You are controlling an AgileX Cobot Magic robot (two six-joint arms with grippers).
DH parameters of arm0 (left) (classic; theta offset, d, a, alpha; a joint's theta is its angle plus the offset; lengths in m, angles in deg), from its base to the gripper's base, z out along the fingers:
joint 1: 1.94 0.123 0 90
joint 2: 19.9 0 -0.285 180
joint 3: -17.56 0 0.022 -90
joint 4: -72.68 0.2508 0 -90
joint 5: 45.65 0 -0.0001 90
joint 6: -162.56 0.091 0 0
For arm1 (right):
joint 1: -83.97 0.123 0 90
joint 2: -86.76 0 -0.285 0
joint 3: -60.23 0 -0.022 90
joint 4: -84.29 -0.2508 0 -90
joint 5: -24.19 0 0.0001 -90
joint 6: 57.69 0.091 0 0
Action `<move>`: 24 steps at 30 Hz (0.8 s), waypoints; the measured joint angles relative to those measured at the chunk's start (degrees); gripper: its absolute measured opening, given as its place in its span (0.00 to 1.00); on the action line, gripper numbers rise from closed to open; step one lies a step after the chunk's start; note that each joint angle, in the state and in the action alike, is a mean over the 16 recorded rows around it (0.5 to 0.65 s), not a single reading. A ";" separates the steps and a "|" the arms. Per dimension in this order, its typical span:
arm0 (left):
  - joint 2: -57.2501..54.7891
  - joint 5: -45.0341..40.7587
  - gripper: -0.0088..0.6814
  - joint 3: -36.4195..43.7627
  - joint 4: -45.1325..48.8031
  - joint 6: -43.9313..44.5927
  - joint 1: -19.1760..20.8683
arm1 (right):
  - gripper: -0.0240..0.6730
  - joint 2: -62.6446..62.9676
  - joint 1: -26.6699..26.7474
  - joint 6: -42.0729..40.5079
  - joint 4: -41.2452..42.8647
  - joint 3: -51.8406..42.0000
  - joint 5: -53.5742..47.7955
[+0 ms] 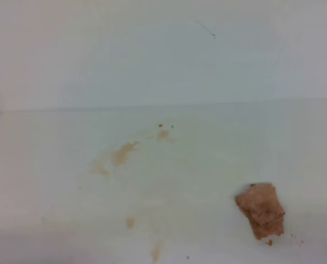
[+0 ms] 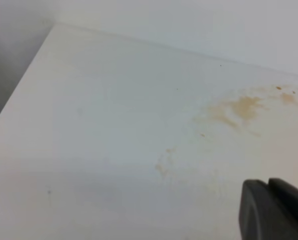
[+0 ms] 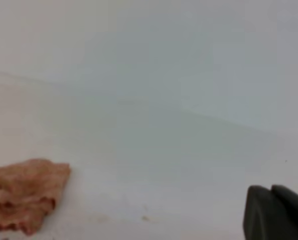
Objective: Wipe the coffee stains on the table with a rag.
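While the rag lies untouched at the table's front right, coffee stains spread mid-table.
Only a dark corner of each gripper shows; I cannot tell their opening.

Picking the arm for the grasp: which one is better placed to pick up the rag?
Probably right. The rag lies on the table's right side, also visible in the right wrist view at the left edge. The left wrist view shows only the coffee stains.
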 joint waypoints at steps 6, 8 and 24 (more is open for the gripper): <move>0.00 0.00 0.01 0.00 0.00 0.00 0.00 | 0.03 3.05 -0.12 0.02 -0.56 -5.30 -0.51; 0.00 0.00 0.01 0.00 0.00 0.00 0.00 | 0.03 3.13 -0.15 0.02 -0.65 -5.84 -1.15; 0.00 0.00 0.01 0.00 0.00 0.00 0.00 | 0.03 3.11 -0.16 0.04 -0.78 -5.96 -3.04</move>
